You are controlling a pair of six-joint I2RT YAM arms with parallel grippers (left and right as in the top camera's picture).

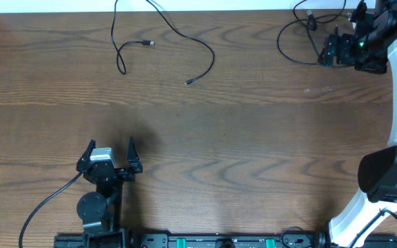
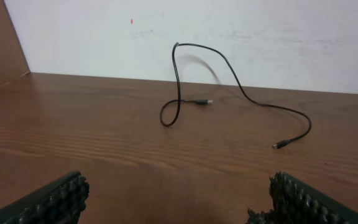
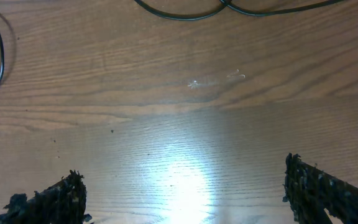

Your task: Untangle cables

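Left wrist view put the left gripper (image 1: 110, 145) nearest, well above the table (image 1: 253, 138) with its ribbed fingers (image 2: 48, 199) spread wide and nothing between them. Well beyond them one black cable (image 2: 174, 68) lay by itself near the back wall. It rose in an arch, crossed itself once in a small loop (image 2: 166, 116), and had one plug (image 2: 205, 101) beside that loop and the other plug (image 2: 278, 145) out to the right.

In the overhead view, at the far right corner, the right gripper (image 1: 329, 52) hung over bare wood, its fingers (image 3: 48, 199) likewise apart and empty. A second cable (image 3: 179, 17) curved just ahead of it, with another strand (image 3: 2, 56) off to one side. Whether those were one cord or two could not be told, and no white cord could be made out for certain.

Judging from this, the step was the right arm's reach for the corner bundle. It would go best by:

- coming down on one strand only, close to a plug end and clear of any crossing
- pinching lightly
- drawing the strand out along its own line toward open table, not lifting it, which could tighten a loop

The left arm looked better used on the small loop.
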